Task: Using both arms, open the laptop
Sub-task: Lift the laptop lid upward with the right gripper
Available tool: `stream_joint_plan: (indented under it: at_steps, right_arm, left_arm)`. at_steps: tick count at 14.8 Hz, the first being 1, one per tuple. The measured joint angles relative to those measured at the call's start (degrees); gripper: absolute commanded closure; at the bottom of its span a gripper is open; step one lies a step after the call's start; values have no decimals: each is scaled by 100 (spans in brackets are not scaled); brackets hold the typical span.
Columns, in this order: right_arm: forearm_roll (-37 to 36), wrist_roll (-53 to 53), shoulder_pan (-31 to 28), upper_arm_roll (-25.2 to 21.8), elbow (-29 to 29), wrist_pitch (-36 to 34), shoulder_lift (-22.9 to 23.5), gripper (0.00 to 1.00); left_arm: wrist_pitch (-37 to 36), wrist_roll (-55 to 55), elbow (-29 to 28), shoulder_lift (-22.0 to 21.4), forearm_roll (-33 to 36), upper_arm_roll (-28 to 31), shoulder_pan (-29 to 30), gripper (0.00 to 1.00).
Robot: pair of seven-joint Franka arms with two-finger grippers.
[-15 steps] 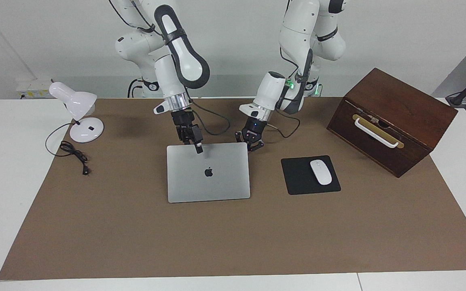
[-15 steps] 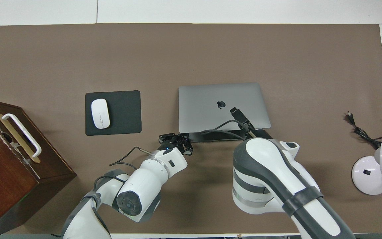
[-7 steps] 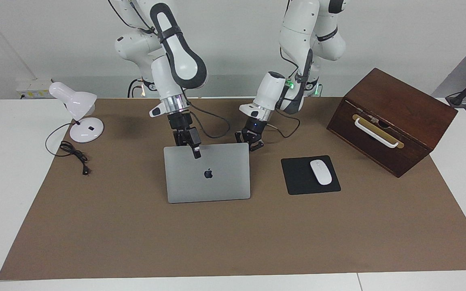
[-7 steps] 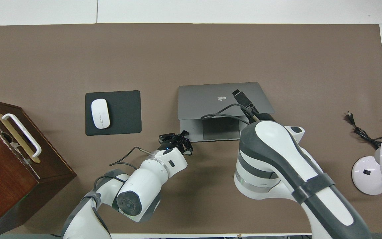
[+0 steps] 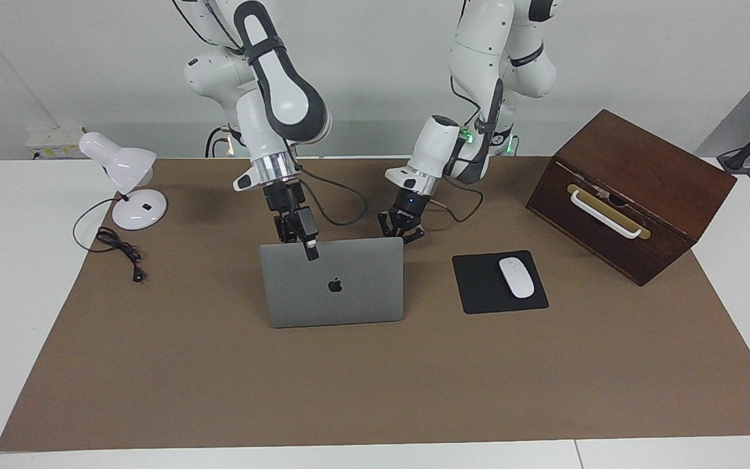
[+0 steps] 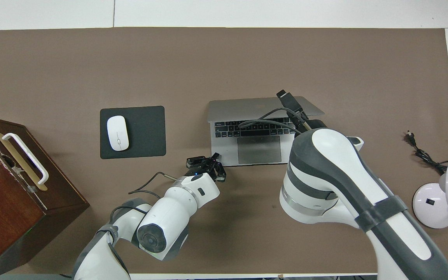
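Note:
The silver-grey laptop (image 5: 349, 293) stands partly open in the middle of the brown mat, its lid steeply raised with the apple logo facing away from the robots. In the overhead view its keyboard and trackpad (image 6: 259, 149) show. My right gripper (image 5: 308, 246) (image 6: 288, 102) is open at the lid's top edge, one black finger lying over the outer face. My left gripper (image 5: 403, 233) (image 6: 213, 158) is shut, its tips down at the corner of the base that is nearest the robots, toward the left arm's end.
A black mouse pad (image 5: 479, 286) with a white mouse (image 5: 516, 277) lies beside the laptop toward the left arm's end. A brown wooden box (image 5: 629, 192) with a white handle stands past it. A white desk lamp (image 5: 124, 179) and its cord (image 5: 118, 251) sit at the right arm's end.
The right gripper has risen with the lid's edge, swinging the lid from nearly flat to steep and uncovering the keyboard. The left gripper has stayed at the base's corner.

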Motion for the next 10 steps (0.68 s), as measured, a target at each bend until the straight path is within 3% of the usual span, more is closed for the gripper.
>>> stream_joint_plan:
  at_steps: [10]
  right_arm:
    - [-362, -24, -435, -6, 342, -308, 61, 0]
  left_arm:
    - [1, 0, 0, 0, 0, 0, 0, 100]
